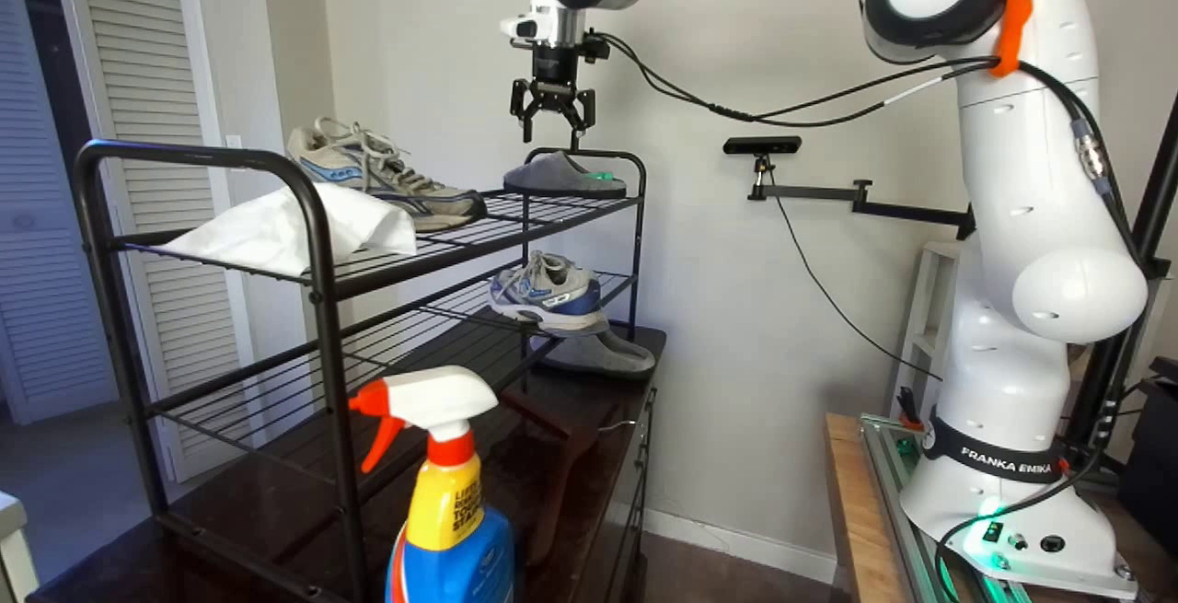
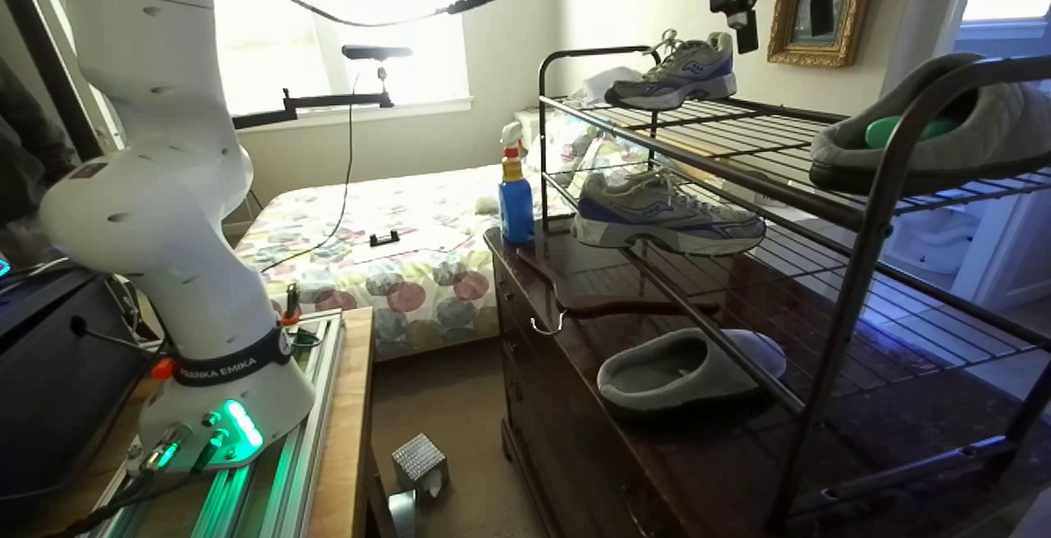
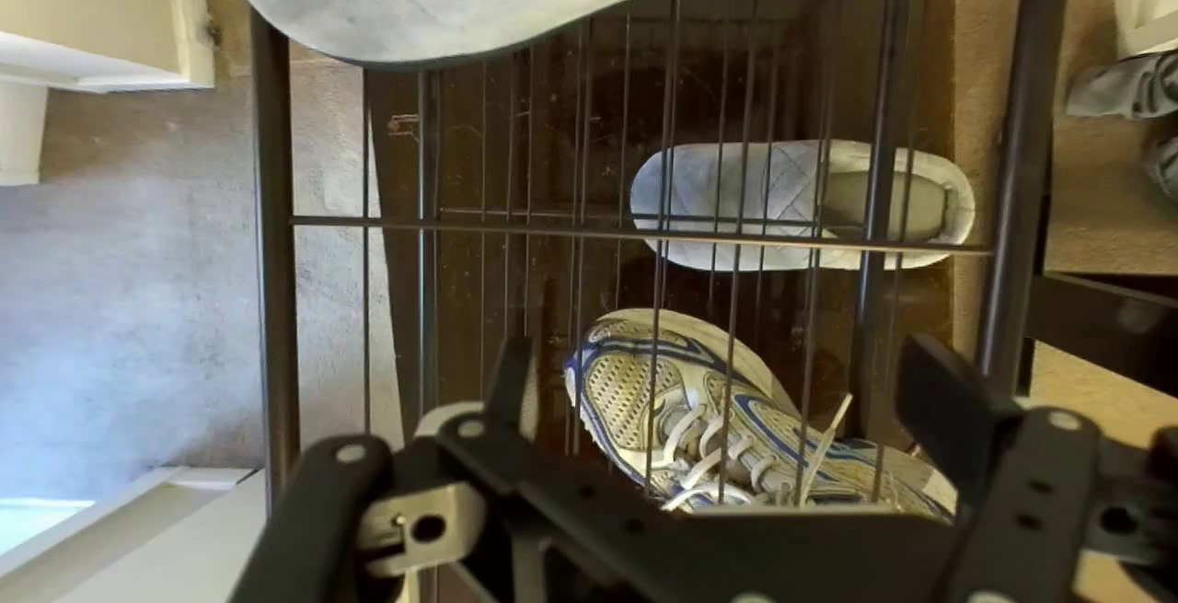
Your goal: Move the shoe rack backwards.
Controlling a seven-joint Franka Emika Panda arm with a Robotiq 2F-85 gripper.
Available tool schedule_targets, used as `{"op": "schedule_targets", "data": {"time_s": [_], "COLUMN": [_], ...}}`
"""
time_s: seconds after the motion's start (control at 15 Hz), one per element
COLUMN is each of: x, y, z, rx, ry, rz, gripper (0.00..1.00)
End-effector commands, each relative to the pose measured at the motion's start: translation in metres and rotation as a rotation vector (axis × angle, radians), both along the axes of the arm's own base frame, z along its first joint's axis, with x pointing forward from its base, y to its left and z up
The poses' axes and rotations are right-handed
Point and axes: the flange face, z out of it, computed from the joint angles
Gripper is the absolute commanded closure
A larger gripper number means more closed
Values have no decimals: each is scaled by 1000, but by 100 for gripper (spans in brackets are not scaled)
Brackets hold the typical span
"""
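Note:
The shoe rack [image 1: 327,336] is a black tubular frame with wire shelves, standing on a dark brown glossy dresser [image 2: 542,406]. A sneaker [image 1: 386,179] and a grey slipper [image 2: 920,156] rest on its top shelf. A second sneaker [image 2: 669,213] sits one shelf below. My gripper [image 1: 552,129] points down above the top shelf, apart from the rack and nearer the slipper end. Seen from the wrist, the open gripper [image 3: 722,373] has its fingers wide apart with nothing held, and the rack's wires [image 3: 644,233] pass beneath.
White cloth [image 1: 304,226] lies on the top shelf. On the dresser are a spray bottle [image 1: 451,502], another grey slipper [image 2: 673,370] and a wooden hanger [image 2: 632,305]. A wall runs behind the rack's far end. A camera on a bracket [image 1: 762,144] juts out near the arm.

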Motion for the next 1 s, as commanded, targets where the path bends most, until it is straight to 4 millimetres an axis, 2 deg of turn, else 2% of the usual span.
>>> {"op": "schedule_targets", "data": {"time_s": [0.0, 0.2, 0.73, 0.8, 0.87, 0.93], "x": [30, 42, 58, 58, 51, 53], "y": [3, 7, 0, 5, 3, 3], "z": [-26, -43, -65, -56, -65, -64], "rx": [33, 44, 85, 96, 66, 71], "ry": [76, 119, 135, 109, 142, 135], "rz": [49, 49, 1, -18, 1, -5], "gripper": [0, 0, 0, 0, 0, 0]}}
